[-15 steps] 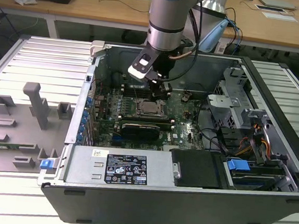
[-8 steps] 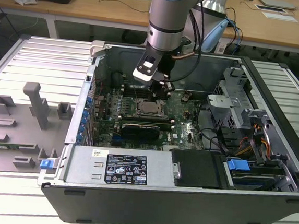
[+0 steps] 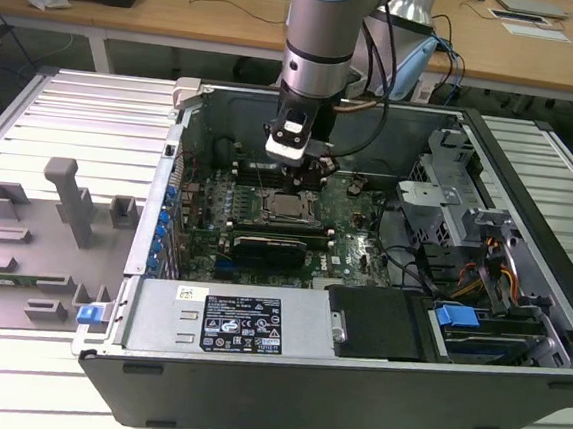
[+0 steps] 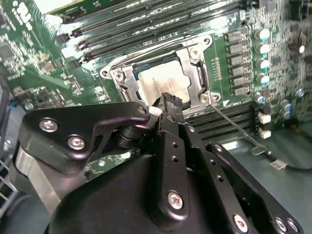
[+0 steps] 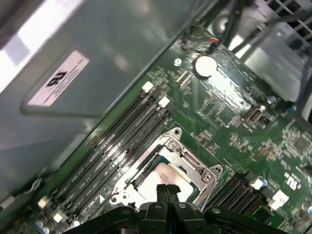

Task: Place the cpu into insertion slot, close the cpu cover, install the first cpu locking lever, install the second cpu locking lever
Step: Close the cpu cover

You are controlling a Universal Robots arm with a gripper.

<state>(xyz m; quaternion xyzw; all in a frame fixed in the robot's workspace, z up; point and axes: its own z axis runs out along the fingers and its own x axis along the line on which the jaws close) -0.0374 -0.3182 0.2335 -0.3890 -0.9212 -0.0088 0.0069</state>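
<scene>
From the exterior view's left: grey plastic fixture tray on the slatted table, then the open computer case lying flat. The arm points straight down into it over the green board.

Chip sits in the socket, about mid-board, flat, silver top up. It's square, so I see no long axis; its edges run parallel to the socket rim and to the memory slots beside it.

Cover frame lies down around the chip, which shows through its opening. In the second wrist view a thin metal lever runs from the socket corner out across the neighbouring slots. I can't tell whether it's latched.

Claw hangs just above the socket. In both wrist views the fingertips are over the chip's near edge, chip directly beyond the tips. Whether they touch it I can't tell.

Claw fingers are pressed together with nothing between them.

Further right in the exterior view: the drive bay and loose cables.
</scene>
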